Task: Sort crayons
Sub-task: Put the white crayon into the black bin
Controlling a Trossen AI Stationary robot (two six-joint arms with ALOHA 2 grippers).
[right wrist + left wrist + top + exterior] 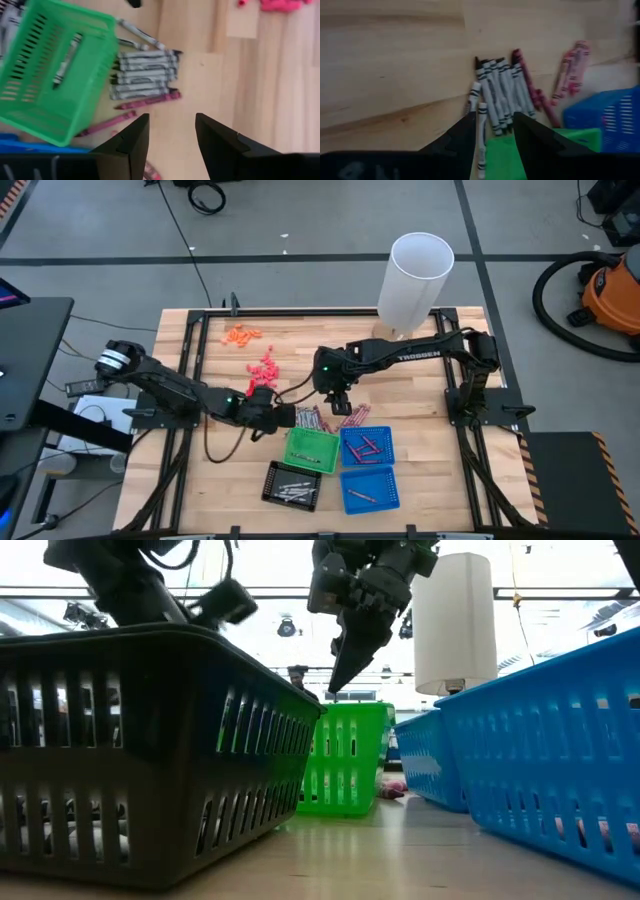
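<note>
A pile of grey crayons (500, 92) lies on the table beside the green tray (312, 448); it also shows in the right wrist view (142, 75). Maroon crayons (147, 102) lie next to it. My left gripper (494, 132) is open and low at the pile's near-left end (287, 418). One grey crayon (481, 135) lies lengthwise on the table below its fingers. My right gripper (172, 132) is open and empty, above the table over the maroon crayons (338, 404). A grey crayon (65, 60) lies in the green tray.
A black tray (292, 483) with grey crayons and two blue trays (367, 446) (368, 488) with maroon crayons stand near the front edge. Orange bits (242, 334) and pink bits (263, 370) lie at the far left. A tall white cylinder (415, 280) stands at the back.
</note>
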